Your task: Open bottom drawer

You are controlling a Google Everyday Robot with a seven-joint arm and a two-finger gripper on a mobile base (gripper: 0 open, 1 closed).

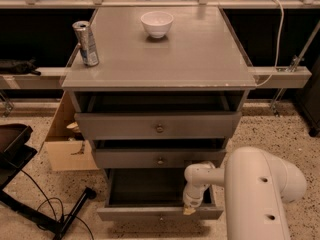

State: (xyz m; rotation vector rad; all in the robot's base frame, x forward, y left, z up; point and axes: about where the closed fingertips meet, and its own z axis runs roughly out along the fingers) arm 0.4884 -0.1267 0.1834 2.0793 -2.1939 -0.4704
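Where the speckled stone-chip floor [30,184] meets a dark, railed background stands the bench [195,54]: a grey cabinet with a matt, flat, rectangular top, its front edge a little scuffed, and three flat-fronted drawers beneath.

- Top drawer [120,126]: tallest grey front, small round metal knob at centre, dark gap above.
- Middle drawer [125,159]: medium front, like knob, dark gap above.
- Bottom drawer [135,214]: lowest of the three, with the shallowest front. It stands well out toward the camera, its dark box-shaped interior exposed from above.
- Bowl [157,23]: white, round, smooth, glazed look. Upright on the bench top, toward the rear centre.
- Can [86,43]: slim metal cylinder, printed wrap. Upright at the left edge of the top, well apart from the bowl.
- Cardboard box [65,151]: tan, flaps up, on the floor just left of the bench.
- Black cables [40,209]: thin, looping across the floor at lower left.
- Arm [260,194]: glossy white moulded shell, bulbous, entering from the lower right. A narrower rounded wrist link reaches left, then bends downward.
- Gripper [189,210]: white with a yellowish tip, pointing down at the top edge of the bottom drawer's front, right of centre. Whether the jaws are apart or together cannot be told.
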